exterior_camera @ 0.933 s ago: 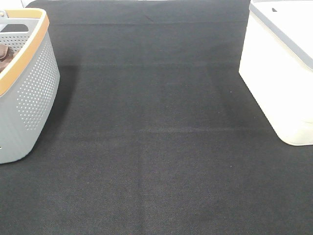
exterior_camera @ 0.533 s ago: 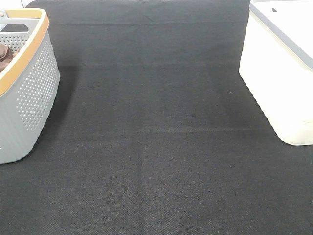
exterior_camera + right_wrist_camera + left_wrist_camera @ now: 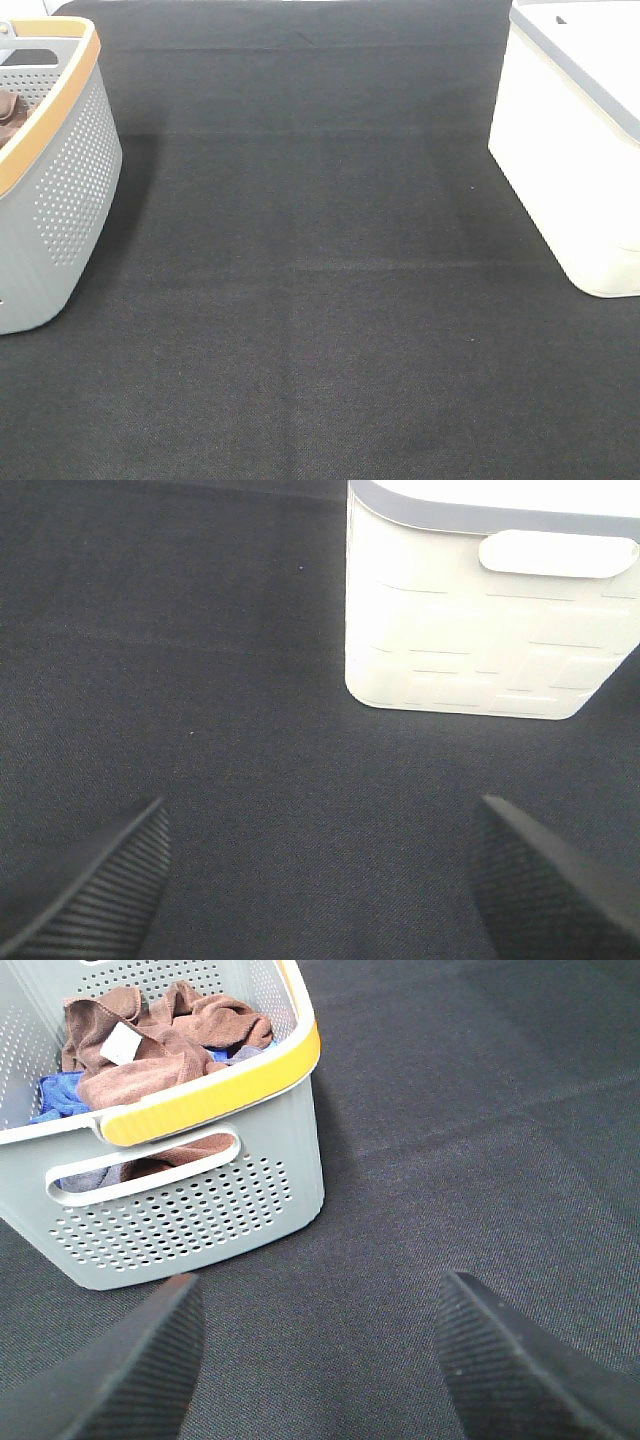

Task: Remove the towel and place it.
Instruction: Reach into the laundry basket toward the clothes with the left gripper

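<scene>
No writing, brand or number can be read in any view. A small white tag (image 3: 121, 1043) lies on the brown towel (image 3: 175, 1050) inside the grey basket (image 3: 200, 1210); its face shows nothing legible.

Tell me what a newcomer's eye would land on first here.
The grey perforated basket with its yellow rim, at the left edge of the black mat, holds a crumpled brown towel and a blue cloth. A white bin stands at the right edge. The left gripper and right gripper are both open.
</scene>
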Motion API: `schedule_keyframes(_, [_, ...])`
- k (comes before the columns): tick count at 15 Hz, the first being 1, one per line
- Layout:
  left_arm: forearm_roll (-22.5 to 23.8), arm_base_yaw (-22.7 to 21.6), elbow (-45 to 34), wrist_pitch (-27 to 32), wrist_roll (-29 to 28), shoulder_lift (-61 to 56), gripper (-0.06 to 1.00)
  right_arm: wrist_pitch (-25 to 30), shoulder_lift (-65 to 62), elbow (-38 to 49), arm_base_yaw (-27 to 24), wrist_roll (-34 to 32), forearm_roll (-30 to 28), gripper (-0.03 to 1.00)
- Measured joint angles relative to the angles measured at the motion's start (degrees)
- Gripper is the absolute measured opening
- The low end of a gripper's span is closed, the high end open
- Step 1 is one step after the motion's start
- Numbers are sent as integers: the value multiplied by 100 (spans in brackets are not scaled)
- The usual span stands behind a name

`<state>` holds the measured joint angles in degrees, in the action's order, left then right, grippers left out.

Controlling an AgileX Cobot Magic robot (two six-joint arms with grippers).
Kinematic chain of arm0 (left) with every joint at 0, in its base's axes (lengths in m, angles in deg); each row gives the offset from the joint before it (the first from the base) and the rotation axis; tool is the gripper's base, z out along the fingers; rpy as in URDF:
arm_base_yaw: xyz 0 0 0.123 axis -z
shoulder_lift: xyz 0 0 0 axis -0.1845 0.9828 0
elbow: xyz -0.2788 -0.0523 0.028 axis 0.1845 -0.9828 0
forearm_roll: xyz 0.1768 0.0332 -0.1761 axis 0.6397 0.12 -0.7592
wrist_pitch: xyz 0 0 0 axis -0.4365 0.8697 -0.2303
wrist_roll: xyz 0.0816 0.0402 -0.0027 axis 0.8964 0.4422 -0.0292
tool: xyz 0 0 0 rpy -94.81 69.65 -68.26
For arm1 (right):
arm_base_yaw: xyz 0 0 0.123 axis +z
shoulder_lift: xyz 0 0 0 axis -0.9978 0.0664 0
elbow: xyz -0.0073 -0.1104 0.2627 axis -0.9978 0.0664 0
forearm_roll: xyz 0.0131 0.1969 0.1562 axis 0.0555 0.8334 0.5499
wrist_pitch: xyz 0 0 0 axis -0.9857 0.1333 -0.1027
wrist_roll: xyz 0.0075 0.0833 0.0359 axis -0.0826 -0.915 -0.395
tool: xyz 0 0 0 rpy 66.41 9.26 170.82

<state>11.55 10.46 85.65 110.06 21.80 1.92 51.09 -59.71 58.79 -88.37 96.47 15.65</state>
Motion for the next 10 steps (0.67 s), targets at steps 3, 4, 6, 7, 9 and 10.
schedule_keyframes(3, [0,0,0,0,0,0,64,0,0,0,0,0,0,77])
schedule_keyframes(4, [0,0,0,0,0,0,64,0,0,0,0,0,0,77])
schedule_keyframes(6, [0,0,0,0,0,0,64,0,0,0,0,0,0,77])
schedule_keyframes(7, [0,0,0,0,0,0,64,0,0,0,0,0,0,77])
schedule_keyframes(9, [0,0,0,0,0,0,64,0,0,0,0,0,0,77])
schedule_keyframes(10, [0,0,0,0,0,0,64,0,0,0,0,0,0,77])
